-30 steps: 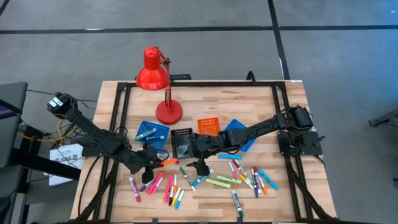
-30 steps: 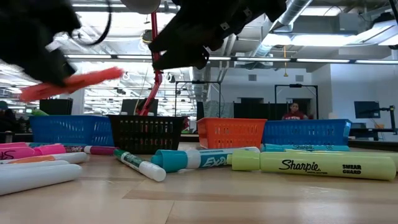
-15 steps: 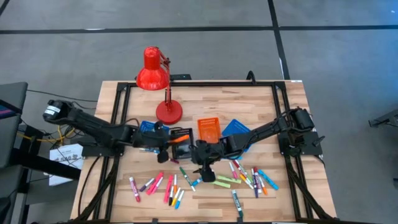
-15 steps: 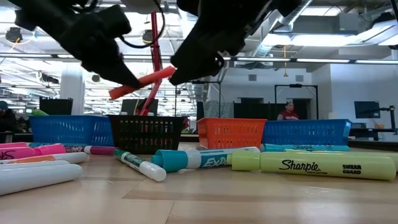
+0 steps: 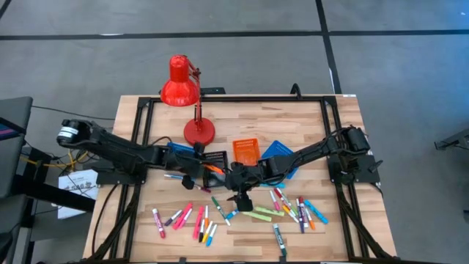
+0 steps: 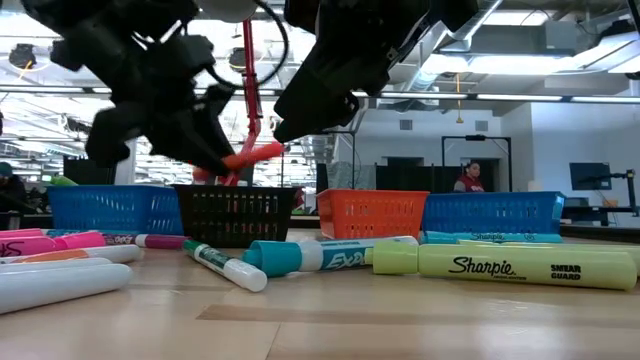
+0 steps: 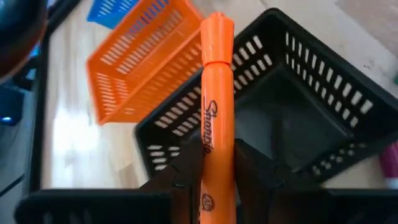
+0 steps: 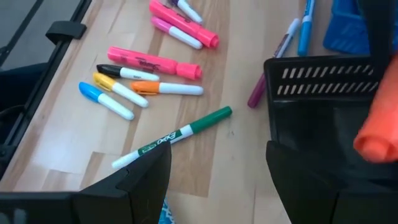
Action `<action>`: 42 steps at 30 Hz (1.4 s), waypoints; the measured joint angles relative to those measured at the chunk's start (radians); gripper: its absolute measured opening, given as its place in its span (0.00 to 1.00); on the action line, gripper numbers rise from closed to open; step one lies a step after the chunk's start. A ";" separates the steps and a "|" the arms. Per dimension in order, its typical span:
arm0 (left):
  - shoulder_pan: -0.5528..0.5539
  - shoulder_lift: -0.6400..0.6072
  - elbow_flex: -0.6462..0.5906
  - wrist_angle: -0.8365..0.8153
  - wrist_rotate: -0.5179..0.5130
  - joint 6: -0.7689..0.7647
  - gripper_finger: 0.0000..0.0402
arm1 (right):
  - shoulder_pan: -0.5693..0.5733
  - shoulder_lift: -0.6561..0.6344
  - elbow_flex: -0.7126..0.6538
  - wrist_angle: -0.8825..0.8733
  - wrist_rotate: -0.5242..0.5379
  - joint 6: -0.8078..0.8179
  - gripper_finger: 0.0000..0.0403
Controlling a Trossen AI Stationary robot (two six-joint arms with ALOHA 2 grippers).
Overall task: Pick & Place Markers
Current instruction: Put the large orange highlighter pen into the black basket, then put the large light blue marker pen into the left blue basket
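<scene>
Though held above, black tray point(image 7: 323, 118) bare

A red desk lamp point(image 5: 183, 99) stands at the far side of the wooden counter point(image 5: 242, 121). Nearer than the lamp's base sit a blue tray point(image 5: 176, 152), a black tray point(image 5: 214, 163), an orange tray point(image 5: 247, 149) and another blue tray point(image 5: 282, 152) in a row. In the low view, a person point(image 6: 468, 178) shows in the room beyond the trays.
</scene>
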 joint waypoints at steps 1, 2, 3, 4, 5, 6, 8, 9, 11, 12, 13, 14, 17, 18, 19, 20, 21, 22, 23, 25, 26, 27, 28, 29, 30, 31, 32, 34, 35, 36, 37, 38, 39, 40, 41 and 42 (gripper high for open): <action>0.005 0.019 0.000 0.018 0.002 0.000 0.19 | -0.003 0.000 0.000 0.000 0.000 0.000 0.63; 0.010 0.040 0.000 0.044 0.002 0.000 0.19 | -0.003 0.000 0.000 0.000 0.000 0.000 0.63; 0.014 0.061 0.000 0.065 0.002 0.000 0.20 | -0.002 0.000 0.000 -0.001 0.000 0.000 0.63; 0.014 0.076 0.000 0.076 -0.002 0.000 0.20 | -0.002 0.000 0.000 -0.001 0.000 0.000 0.63; 0.014 0.088 0.000 0.093 -0.001 0.000 0.21 | -0.002 0.000 0.000 -0.001 0.000 0.000 0.63; 0.013 0.098 0.000 0.115 0.001 0.000 0.22 | -0.002 0.000 0.000 -0.001 0.000 0.000 0.63; 0.011 0.104 0.000 0.128 0.002 0.000 0.25 | -0.002 0.000 0.000 -0.002 0.000 0.000 0.63; 0.009 0.104 0.000 0.127 0.001 0.000 0.26 | -0.002 0.000 0.000 -0.005 0.000 0.000 0.63; 0.009 0.102 0.000 0.127 0.000 0.000 0.29 | -0.002 0.000 0.000 -0.011 0.000 0.000 0.63; 0.009 0.097 0.000 0.126 0.001 0.000 0.30 | -0.002 0.000 0.000 -0.014 0.000 0.000 0.63; 0.009 0.095 0.000 0.131 0.000 0.000 0.32 | -0.002 0.000 0.000 -0.016 0.000 0.000 0.63; 0.009 0.094 0.000 0.136 0.000 0.000 0.33 | -0.002 0.000 0.000 -0.016 0.000 0.000 0.63; 0.009 0.084 0.000 0.145 0.000 0.000 0.36 | -0.002 0.000 0.000 -0.019 0.000 0.000 0.63; 0.008 0.076 0.000 0.145 0.000 -0.001 0.36 | -0.002 0.000 0.000 -0.022 0.000 0.000 0.63; 0.005 0.067 0.000 0.149 -0.003 -0.006 0.37 | -0.002 0.000 0.000 -0.023 0.000 0.000 0.63; -0.001 0.055 0.000 0.154 -0.010 -0.017 0.37 | -0.002 0.000 0.000 -0.023 0.000 0.000 0.63; -0.009 0.038 0.000 0.155 -0.018 -0.035 0.37 | -0.002 0.000 0.000 -0.026 0.000 0.000 0.63; -0.019 0.019 0.000 0.160 -0.020 -0.060 0.37 | -0.001 0.000 0.000 -0.026 0.000 0.000 0.63; -0.029 -0.005 0.000 0.158 -0.021 -0.092 0.37 | -0.001 0.000 0.000 -0.027 0.000 0.000 0.63; -0.057 -0.057 0.000 0.159 -0.022 -0.173 0.36 | 0.000 0.000 0.000 -0.027 0.000 0.000 0.63; -0.070 -0.081 0.000 0.158 -0.016 -0.227 0.36 | 0.000 0.000 0.000 -0.028 0.000 0.000 0.63; -0.082 -0.105 0.000 0.158 -0.005 -0.287 0.36 | 0.000 0.000 0.000 -0.031 0.000 0.000 0.63; -0.096 -0.127 0.000 0.153 0.011 -0.345 0.35 | 0.000 0.001 0.000 -0.037 0.000 0.000 0.63; -0.106 -0.145 0.000 0.153 0.035 -0.402 0.35 | 0.000 0.002 0.000 -0.048 -0.001 0.000 0.63; -0.118 -0.161 0.000 0.145 0.062 -0.452 0.35 | 0.002 0.003 0.000 -0.062 -0.001 -0.001 0.63; -0.128 -0.172 -0.001 0.143 0.090 -0.493 0.34 | 0.005 0.003 0.000 -0.077 -0.002 0.000 0.63; -0.140 -0.181 -0.006 0.143 0.117 -0.526 0.34 | 0.008 0.003 0.000 -0.092 -0.002 -0.001 0.63; -0.164 -0.191 -0.021 0.143 0.145 -0.570 0.32 | 0.018 0.003 -0.006 -0.109 -0.003 -0.005 0.63; -0.176 -0.193 -0.032 0.143 0.146 -0.583 0.32 | 0.024 0.003 -0.016 -0.109 -0.003 -0.010 0.63; -0.187 -0.193 -0.042 0.142 0.145 -0.587 0.31 | 0.029 0.003 -0.022 -0.118 -0.004 -0.011 0.63; -0.194 -0.192 -0.053 0.141 0.143 -0.587 0.31 | 0.035 0.003 -0.030 -0.122 -0.005 -0.013 0.63; -0.201 -0.190 -0.062 0.139 0.141 -0.586 0.30 | 0.042 0.003 -0.038 -0.120 -0.006 -0.017 0.63; -0.204 -0.188 -0.069 0.143 0.140 -0.586 0.29 | 0.048 0.003 -0.047 -0.110 -0.008 -0.020 0.63; -0.204 -0.187 -0.078 0.143 0.139 -0.586 0.29 | 0.053 0.003 -0.057 -0.098 -0.009 -0.027 0.63; -0.204 -0.187 -0.086 0.143 0.137 -0.586 0.28 | 0.058 0.003 -0.070 -0.084 -0.009 -0.041 0.63; -0.203 -0.187 -0.092 0.143 0.134 -0.586 0.28 | 0.063 0.003 -0.084 -0.067 -0.009 -0.053 0.63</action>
